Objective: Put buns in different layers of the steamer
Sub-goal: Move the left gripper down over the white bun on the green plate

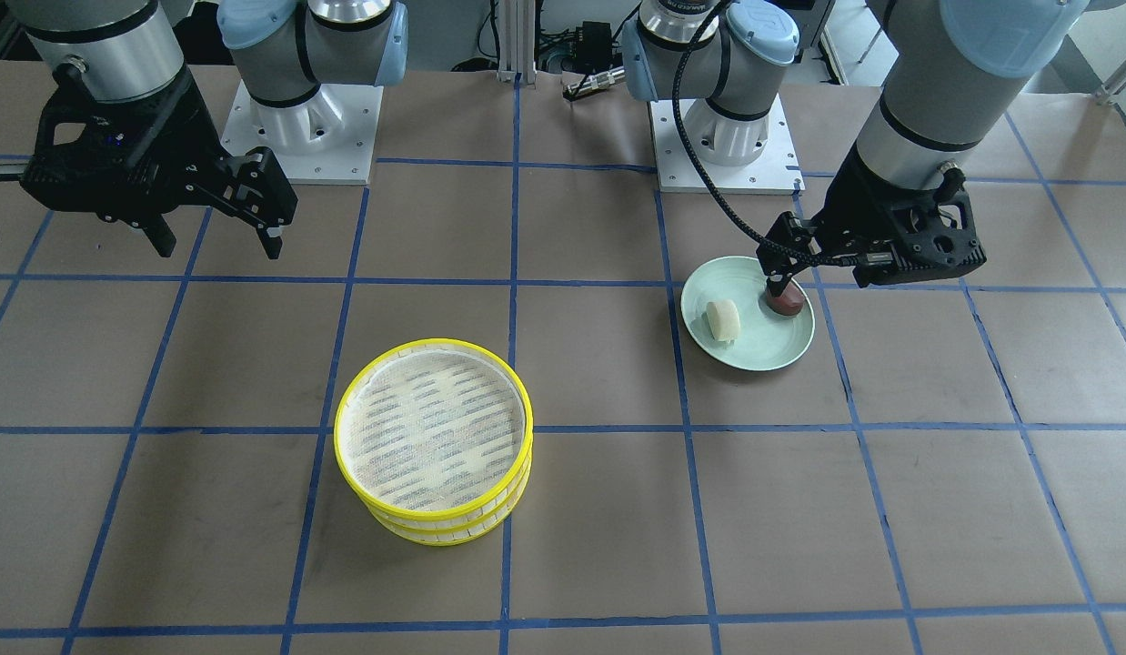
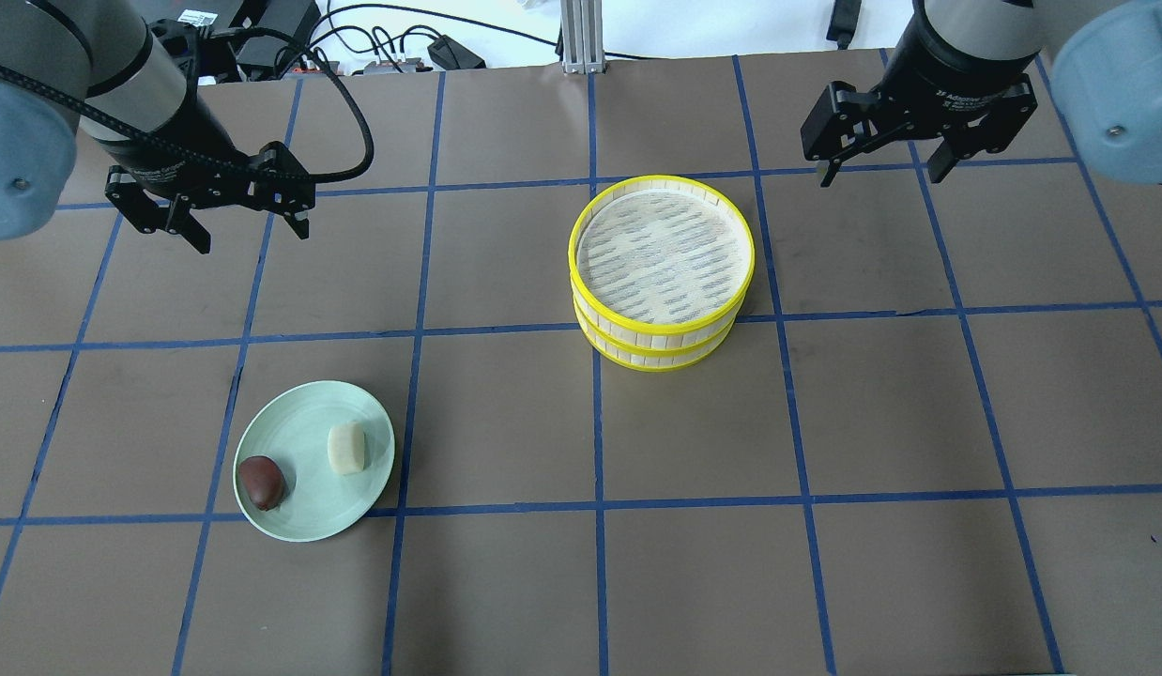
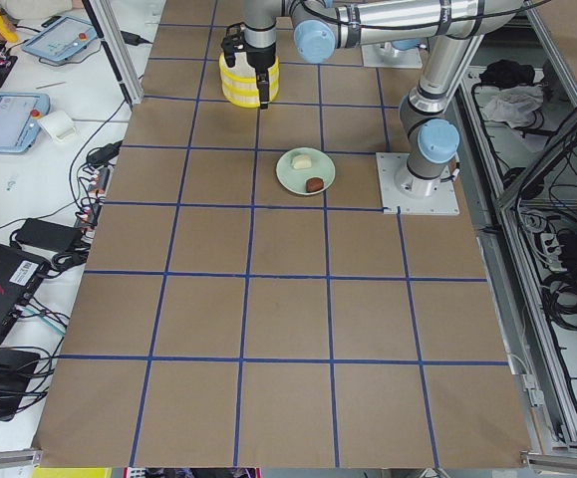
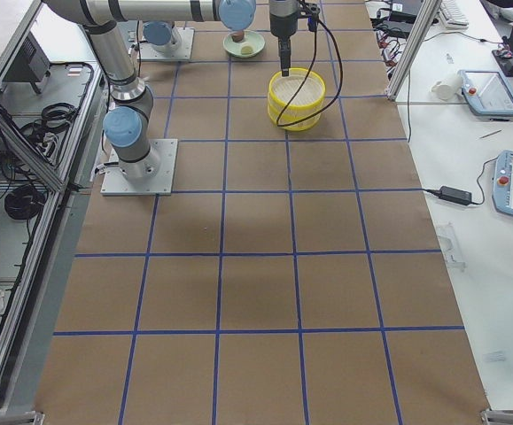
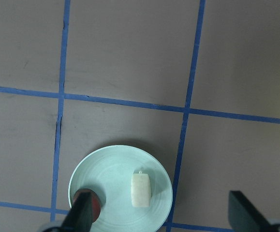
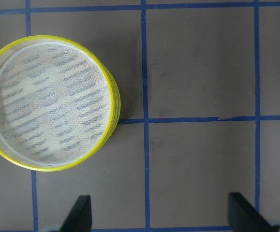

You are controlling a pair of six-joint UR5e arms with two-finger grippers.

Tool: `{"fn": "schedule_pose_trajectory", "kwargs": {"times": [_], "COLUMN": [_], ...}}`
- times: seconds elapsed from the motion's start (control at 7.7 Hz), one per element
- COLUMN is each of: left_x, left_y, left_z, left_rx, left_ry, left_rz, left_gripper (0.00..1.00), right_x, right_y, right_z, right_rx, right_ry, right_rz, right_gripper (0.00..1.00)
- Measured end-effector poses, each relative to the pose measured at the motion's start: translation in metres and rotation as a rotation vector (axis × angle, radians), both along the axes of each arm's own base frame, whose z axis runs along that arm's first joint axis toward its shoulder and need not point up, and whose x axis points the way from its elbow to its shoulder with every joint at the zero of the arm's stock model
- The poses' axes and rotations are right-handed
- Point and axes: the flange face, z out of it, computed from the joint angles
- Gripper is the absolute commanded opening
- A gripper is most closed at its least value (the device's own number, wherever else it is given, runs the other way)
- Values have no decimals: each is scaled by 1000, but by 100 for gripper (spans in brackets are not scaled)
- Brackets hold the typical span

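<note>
Two yellow-rimmed steamer trays stand stacked: the top tray [image 2: 663,255] shows a bare mesh floor, and the lower tray [image 2: 656,359] is under it. The stack also shows in the front view [image 1: 433,428] and the right wrist view [image 6: 50,102]. The cream-white bun [image 2: 346,447] and the reddish-brown bun [image 2: 262,482] lie on a pale green plate [image 2: 299,422]. My left gripper [image 2: 252,230] is open and empty, high above the table beyond the plate. My right gripper [image 2: 886,167] is open and empty, high beside the stack. In the left wrist view, one finger [image 5: 81,212] partly hides the brown bun [image 5: 95,205].
The table is brown paper with a blue tape grid. The arm bases [image 1: 304,127] stand at the robot's edge. The plate [image 1: 763,341] sits a grid square from the left base. Tablets and cables lie off the table in the side views.
</note>
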Motion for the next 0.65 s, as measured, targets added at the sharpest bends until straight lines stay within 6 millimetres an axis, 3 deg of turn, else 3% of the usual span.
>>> {"fn": "schedule_pose_trajectory", "kwargs": {"times": [0.39, 0.65], "left_x": [10, 28], "left_y": [-1, -7], "left_z": [-1, -19], "left_rx": [7, 46], "left_ry": [-2, 4], "left_rz": [13, 42], "left_gripper": [100, 100], "right_x": [1, 1], "right_y": [0, 0], "right_z": [0, -1], "right_rx": [1, 3], "right_ry": [-1, -1], "right_rz": [0, 1], "right_gripper": [100, 100]}}
